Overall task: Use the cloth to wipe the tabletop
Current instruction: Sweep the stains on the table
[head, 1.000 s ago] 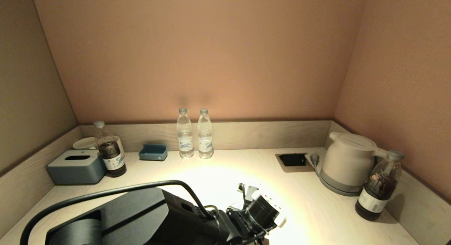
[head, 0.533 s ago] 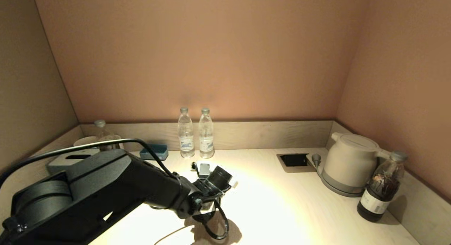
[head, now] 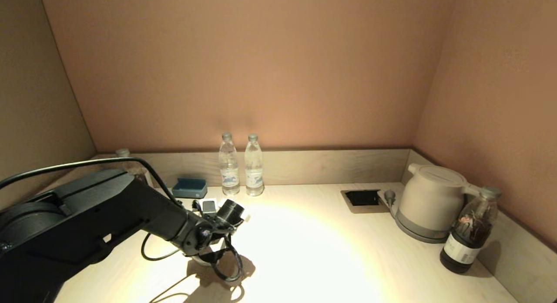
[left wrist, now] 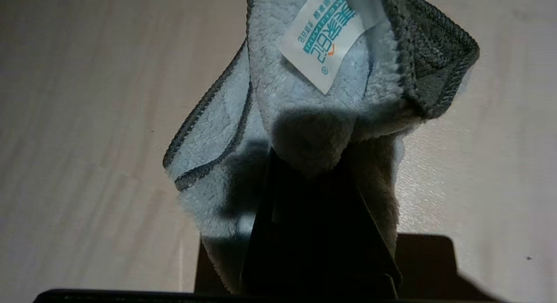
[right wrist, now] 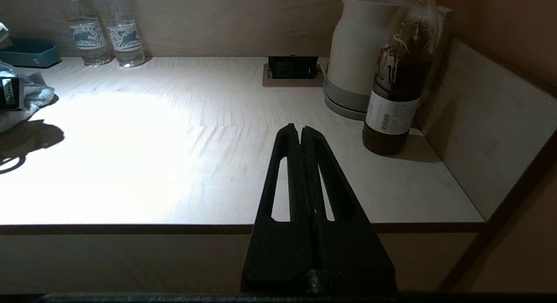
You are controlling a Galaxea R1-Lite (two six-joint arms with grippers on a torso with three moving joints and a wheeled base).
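Note:
The cream wood-grain tabletop (head: 313, 250) fills the alcove, with the black socket recess (head: 361, 197) at the back right. My left gripper (left wrist: 309, 161) is shut on the light-blue cloth (left wrist: 300, 94), which bunches around the fingers with its white tag up and rests on the tabletop (left wrist: 87, 120). In the head view the left wrist hangs over the table's left part, and a pale bit of cloth (head: 203, 258) shows under it. The cloth (right wrist: 30, 96) also shows in the right wrist view. My right gripper (right wrist: 300, 129) is shut and empty, parked at the front edge.
Two water bottles (head: 228, 166) and a small blue tray (head: 189, 187) stand at the back rim. A white kettle (head: 428, 200) and a dark bottle (head: 468, 233) stand at the right. My left arm hides the left corner; a bottle cap (head: 122, 153) shows above it.
My left arm has swept from the front middle of the table back and to the left, dragging the cloth along. The right arm has not moved.

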